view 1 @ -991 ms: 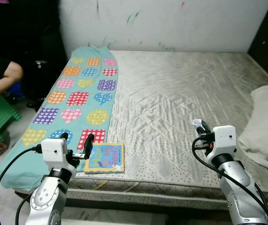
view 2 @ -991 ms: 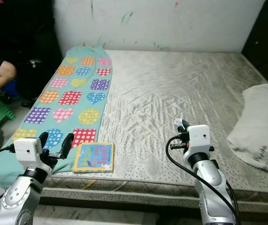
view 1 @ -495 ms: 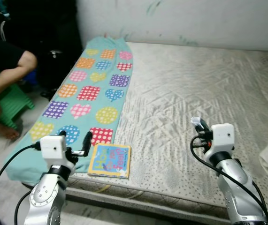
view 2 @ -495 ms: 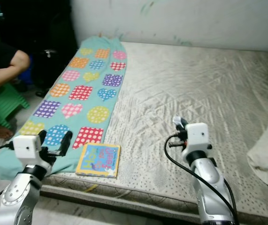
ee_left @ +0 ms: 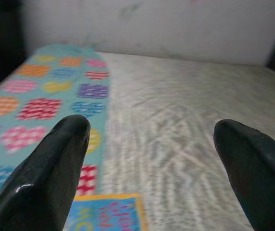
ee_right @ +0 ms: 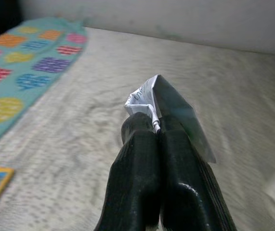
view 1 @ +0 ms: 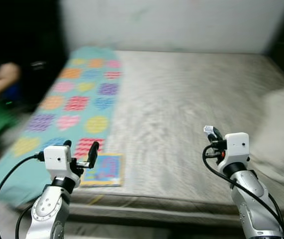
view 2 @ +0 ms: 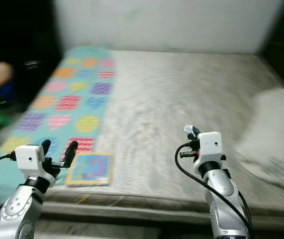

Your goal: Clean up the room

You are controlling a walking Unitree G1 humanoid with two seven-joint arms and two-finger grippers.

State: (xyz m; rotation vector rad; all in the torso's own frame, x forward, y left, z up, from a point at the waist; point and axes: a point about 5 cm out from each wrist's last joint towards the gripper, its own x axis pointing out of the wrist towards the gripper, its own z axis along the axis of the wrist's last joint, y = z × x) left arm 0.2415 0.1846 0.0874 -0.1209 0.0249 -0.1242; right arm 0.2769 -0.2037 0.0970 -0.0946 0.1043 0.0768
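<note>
Pinching one crumpled silvery wrapper (ee_right: 149, 98), the right gripper (ee_right: 156, 132) hovers over the mattress (view 1: 181, 109); left gripper (ee_left: 151, 159) gapes wide near one colourful book (view 1: 103, 170).

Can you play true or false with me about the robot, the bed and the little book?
1. The left gripper has its fingers wide apart and holds nothing. True.
2. The right gripper is open and empty. False: its fingers are shut on a small crumpled white and dark wrapper.
3. The square colourful picture book lies near the front edge of the grey quilted mattress. True.
4. The book sits on top of the white pillow. False: the white pillow lies far off on the robot's right side of the mattress, and the book lies flat beside the teal blanket with colourful dotted hearts and squares.
5. The blanket covers the whole mattress. False: it covers a strip along the robot's left side.
</note>
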